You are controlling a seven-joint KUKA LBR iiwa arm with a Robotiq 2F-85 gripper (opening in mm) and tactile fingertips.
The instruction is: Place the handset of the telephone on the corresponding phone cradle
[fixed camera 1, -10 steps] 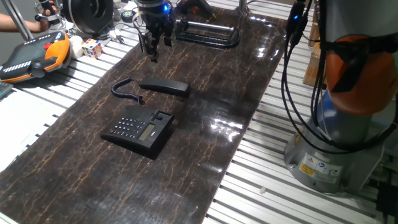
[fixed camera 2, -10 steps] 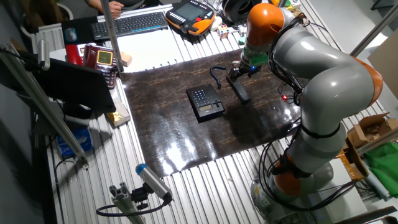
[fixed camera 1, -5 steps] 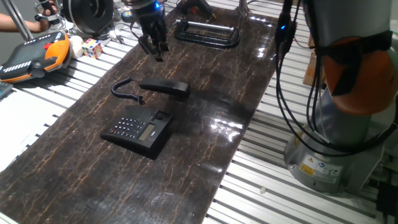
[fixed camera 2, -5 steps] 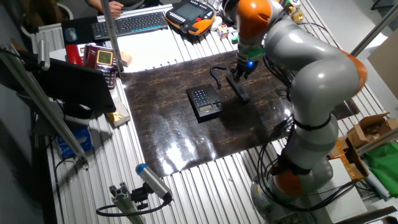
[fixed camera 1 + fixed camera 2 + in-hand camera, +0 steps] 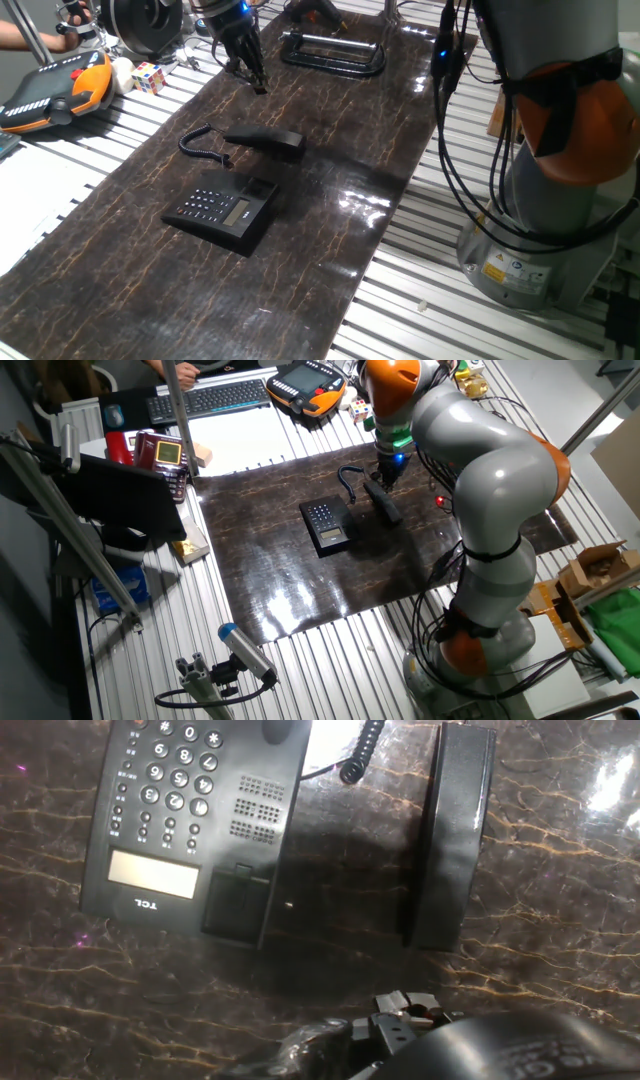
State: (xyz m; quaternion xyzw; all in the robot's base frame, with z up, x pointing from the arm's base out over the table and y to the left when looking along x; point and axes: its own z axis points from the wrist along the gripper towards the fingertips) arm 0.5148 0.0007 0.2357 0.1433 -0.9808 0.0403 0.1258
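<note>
The handset (image 5: pixel 263 140) lies flat on the dark marble mat, its coiled cord (image 5: pixel 199 143) curling to the left. The telephone (image 5: pixel 222 208) sits nearer the front, apart from the handset, with its phone cradle (image 5: pixel 243 850) bare beside the keypad. My gripper (image 5: pixel 254 80) hangs tilted above the mat behind the handset, nearly closed and holding nothing. In the other fixed view the gripper (image 5: pixel 383 477) is just above the handset (image 5: pixel 386 506), which lies right of the telephone (image 5: pixel 328 525). The hand view shows the handset (image 5: pixel 450 830) to the right of the telephone (image 5: pixel 170 820).
A black metal tube frame (image 5: pixel 335 55) lies at the mat's far end. An orange-and-black pendant controller (image 5: pixel 55 90) and a Rubik's cube (image 5: pixel 148 77) sit off the mat at the left. Arm cables (image 5: pixel 447 90) hang over the mat's right edge, beside the robot base (image 5: pixel 540 240).
The arm has swung and the gripper has turned in place, still above the mat behind the handset. Handset and telephone have not moved.
</note>
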